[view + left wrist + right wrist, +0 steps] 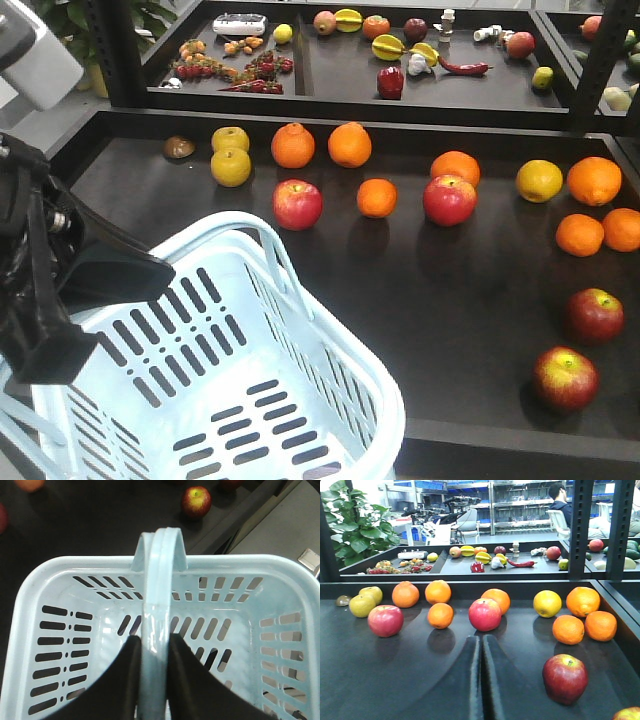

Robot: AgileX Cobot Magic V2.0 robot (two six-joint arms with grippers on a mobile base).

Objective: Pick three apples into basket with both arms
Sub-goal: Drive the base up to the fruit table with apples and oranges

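Two apples [595, 314]: dark red, lying right on your tray [480, 290], outside the basket [170, 330].
Left gripper [153, 640]: pinching your basket's handle [161, 555].
Right gripper [481, 639]: fingers pressed together, low over the tray.

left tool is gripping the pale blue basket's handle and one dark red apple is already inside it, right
No. The left tool does grip the loop handle of the pale blue slotted plastic basket, but no apple is inside: the left wrist view shows it empty.
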